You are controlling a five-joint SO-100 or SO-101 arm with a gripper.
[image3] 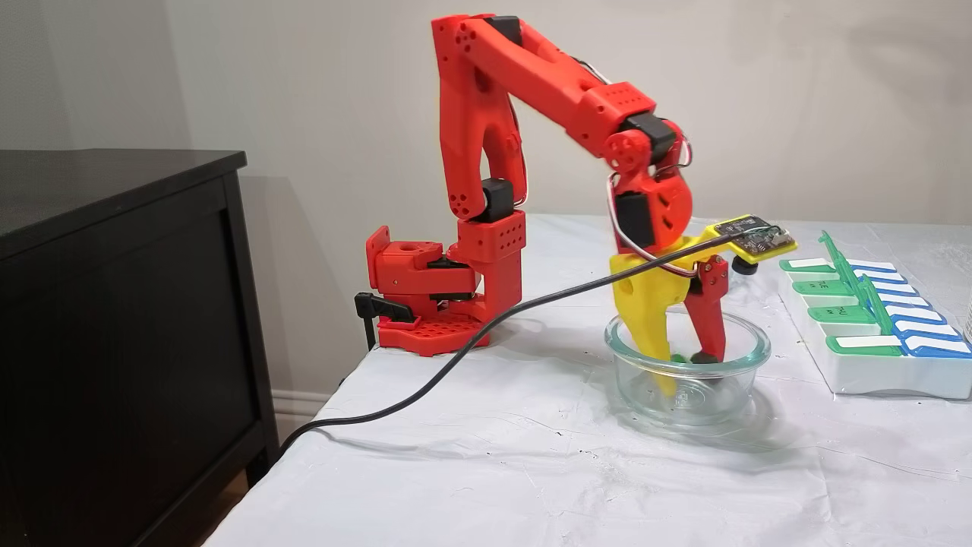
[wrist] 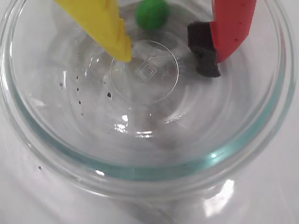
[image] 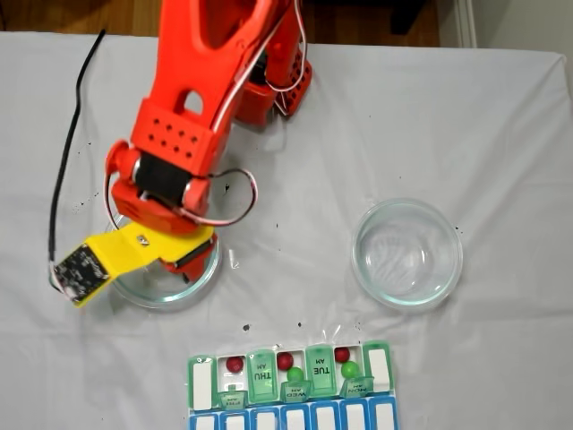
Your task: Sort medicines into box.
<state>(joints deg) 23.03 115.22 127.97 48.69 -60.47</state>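
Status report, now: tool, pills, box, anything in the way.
Tool open, down inside the left glass dish. One green pill between its fingers, not gripped. Pill box holds three red, two green. Nothing in the way.

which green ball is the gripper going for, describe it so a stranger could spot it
Find the orange arm and follow it down to the glass dish its gripper is dipped into. In the wrist view, the green ball sits on the dish floor between the open yellow and red fingers. It is alone in a dish, while the other green balls sit in the pill organizer.
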